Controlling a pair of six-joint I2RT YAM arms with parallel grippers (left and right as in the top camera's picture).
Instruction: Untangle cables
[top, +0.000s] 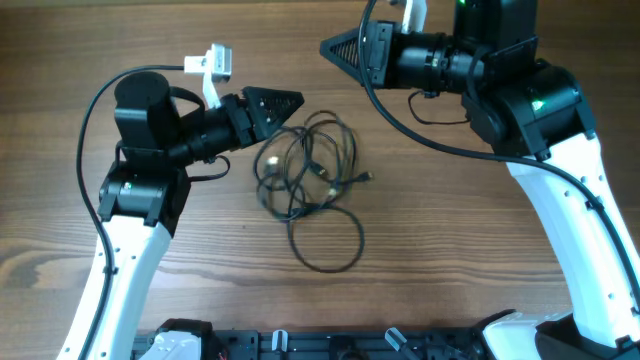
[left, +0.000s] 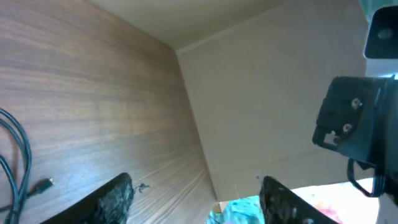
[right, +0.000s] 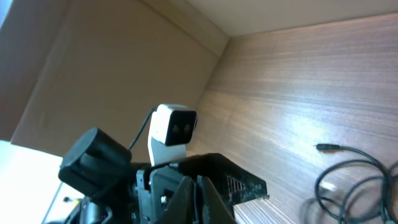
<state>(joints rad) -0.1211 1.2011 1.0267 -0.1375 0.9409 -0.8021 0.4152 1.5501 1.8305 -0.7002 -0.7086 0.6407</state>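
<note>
The cables (top: 310, 170) lie in a loose black tangle on the wooden table, with one loop (top: 325, 245) reaching toward the front and a gold-tipped plug (top: 362, 178) on the right side. My left gripper (top: 285, 102) hovers just left of the tangle's top and is open and empty (left: 196, 183). A cable strand (left: 18, 155) and a small plug (left: 43, 185) show at the left of the left wrist view. My right gripper (top: 335, 47) is above and behind the tangle, shut with nothing seen in it (right: 198, 180). Cable loops (right: 348, 180) show at the lower right of that view.
The wooden table (top: 450, 250) stretches around the tangle. A beige wall (left: 267, 93) rises at its back edge. The left arm's white wrist camera (right: 173, 126) shows in the right wrist view. The right arm (left: 360, 124) shows in the left wrist view.
</note>
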